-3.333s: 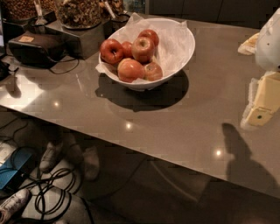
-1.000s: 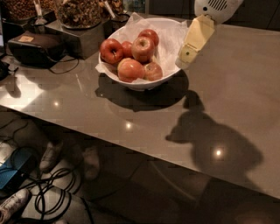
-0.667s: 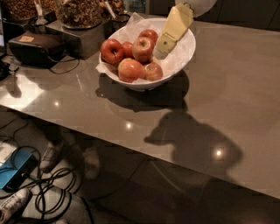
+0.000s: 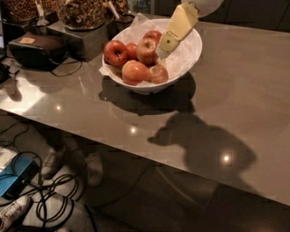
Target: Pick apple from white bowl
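1 white bowl (image 4: 190, 56) on the worktop (image 4: 235, 86), paper-lined, 6 apples inside. The apple (image 4: 147, 50) (red-orange, yellowish round the stem dimple) sits mid-bowl. A dark red apple (image 4: 115, 53) is at its left, a bigger orange-pink apple (image 4: 135, 72) in front, a small apple (image 4: 159, 74) front-right, and 2 more red ones are toward the back.

1 gripper (image 4: 164, 45), cream-coloured, slants down from the top right over the bowl's right inner side. Its tip is low and just beside the apple's right flank; contact can't be told, but it's spread. The arm's white rounded part (image 4: 201, 5) is at the top edge, and its shadow (image 4: 204, 145) falls on the worktop.

Behind the bowl – 2 jars (image 4: 81, 12) of dry food, 1 black device (image 4: 38, 50).
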`<control>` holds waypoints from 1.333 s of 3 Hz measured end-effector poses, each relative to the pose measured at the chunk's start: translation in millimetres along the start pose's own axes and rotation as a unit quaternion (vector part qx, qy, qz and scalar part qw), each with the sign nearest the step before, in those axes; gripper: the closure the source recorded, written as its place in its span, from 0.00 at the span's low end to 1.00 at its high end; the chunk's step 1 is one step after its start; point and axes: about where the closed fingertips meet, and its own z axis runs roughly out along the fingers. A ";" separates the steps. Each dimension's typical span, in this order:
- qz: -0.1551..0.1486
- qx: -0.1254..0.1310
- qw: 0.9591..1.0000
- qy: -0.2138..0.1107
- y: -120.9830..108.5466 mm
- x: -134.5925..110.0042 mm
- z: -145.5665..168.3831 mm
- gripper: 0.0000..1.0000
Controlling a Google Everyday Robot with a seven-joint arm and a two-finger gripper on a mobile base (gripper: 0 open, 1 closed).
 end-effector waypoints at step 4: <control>0.072 0.011 0.997 -0.037 -26.2 -43.6 35.0 0.06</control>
